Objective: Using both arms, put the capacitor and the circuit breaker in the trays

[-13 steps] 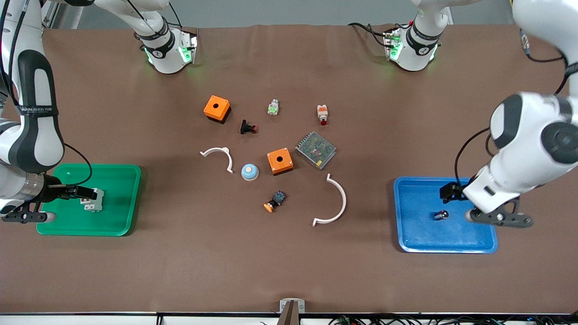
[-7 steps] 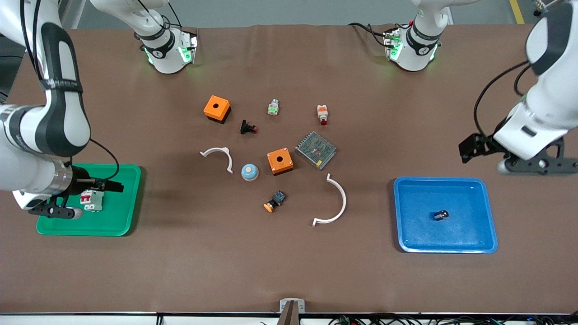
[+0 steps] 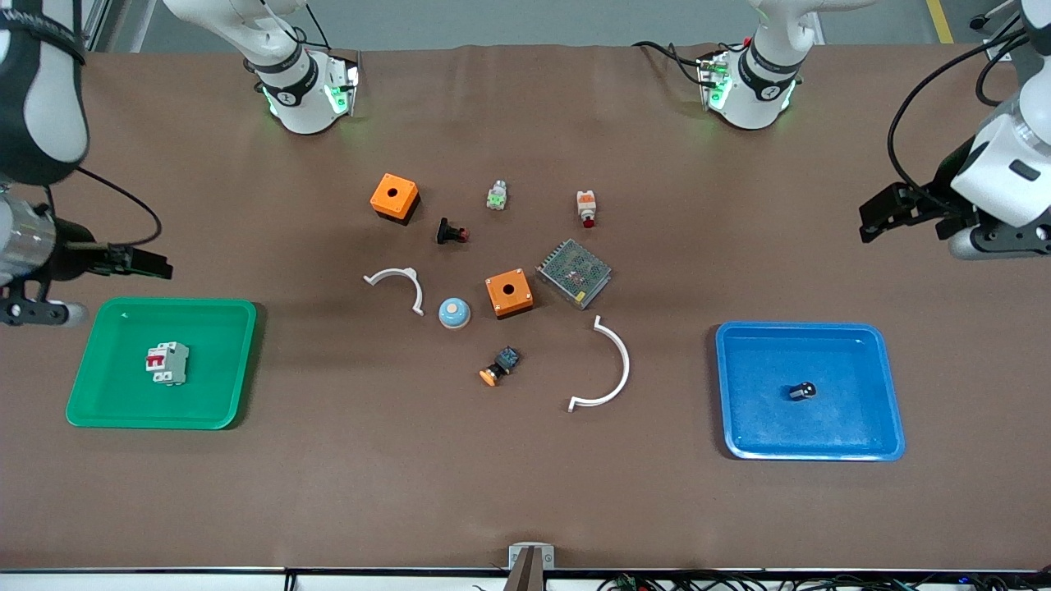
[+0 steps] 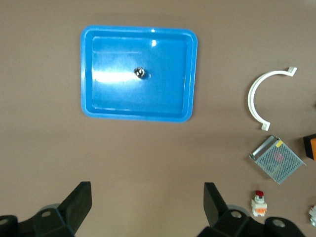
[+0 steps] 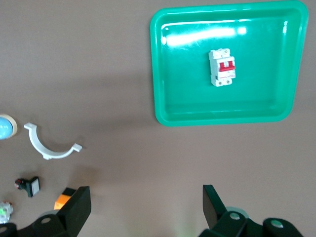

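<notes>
The capacitor (image 3: 802, 391), a tiny black cylinder with a silvery end, lies in the blue tray (image 3: 891, 386) at the left arm's end of the table. It also shows in the left wrist view (image 4: 140, 73). The circuit breaker (image 3: 167, 364), white with red toggles, lies in the green tray (image 3: 222, 361) at the right arm's end, and shows in the right wrist view (image 5: 221, 67). My left gripper (image 3: 998, 242) is open and empty, up over bare table beside the blue tray. My right gripper (image 3: 37, 312) is open and empty, up by the green tray's edge.
In the table's middle lie two orange boxes (image 3: 394, 197) (image 3: 508, 293), a mesh-covered metal unit (image 3: 574, 272), two white arcs (image 3: 398, 283) (image 3: 612, 369), a blue dome (image 3: 453, 312), a black push button (image 3: 451, 232), a white-and-orange button (image 3: 585, 208) and an orange-capped part (image 3: 499, 366).
Both grippers have risen and drawn away from their trays toward the robots' bases. The circuit breaker and the capacitor stay where they lay in the trays.
</notes>
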`<state>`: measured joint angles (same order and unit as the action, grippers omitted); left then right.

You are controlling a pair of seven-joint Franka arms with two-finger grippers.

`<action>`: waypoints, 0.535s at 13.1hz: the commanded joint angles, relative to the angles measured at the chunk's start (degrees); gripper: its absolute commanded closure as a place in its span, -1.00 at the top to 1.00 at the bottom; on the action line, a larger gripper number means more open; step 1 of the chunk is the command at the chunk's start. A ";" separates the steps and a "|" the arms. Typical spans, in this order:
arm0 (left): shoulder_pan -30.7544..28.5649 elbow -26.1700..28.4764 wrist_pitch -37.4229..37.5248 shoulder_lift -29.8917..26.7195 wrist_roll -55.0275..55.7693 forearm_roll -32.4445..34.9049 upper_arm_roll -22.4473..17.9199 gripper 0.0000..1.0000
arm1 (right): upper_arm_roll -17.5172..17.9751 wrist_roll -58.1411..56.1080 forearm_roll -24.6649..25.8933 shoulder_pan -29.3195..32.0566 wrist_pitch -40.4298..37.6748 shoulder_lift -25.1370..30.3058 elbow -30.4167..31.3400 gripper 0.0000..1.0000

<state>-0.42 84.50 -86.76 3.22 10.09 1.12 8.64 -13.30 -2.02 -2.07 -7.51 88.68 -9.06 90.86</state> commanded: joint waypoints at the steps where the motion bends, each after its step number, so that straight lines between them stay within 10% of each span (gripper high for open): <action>1: 1.04 3.37 1.16 -3.56 2.21 -0.86 -0.73 1.00 | 0.56 -1.06 1.20 2.06 -3.15 0.27 -2.17 1.00; 7: -0.10 4.09 1.86 -5.33 0.89 -0.50 -0.56 1.00 | 0.74 -1.32 0.50 2.06 -7.56 -1.23 -10.97 1.00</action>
<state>-0.15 87.25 -85.28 -0.53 11.73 1.09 8.31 -13.18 -2.85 -1.90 -5.90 82.38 -8.76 83.02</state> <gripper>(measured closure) 0.000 0.000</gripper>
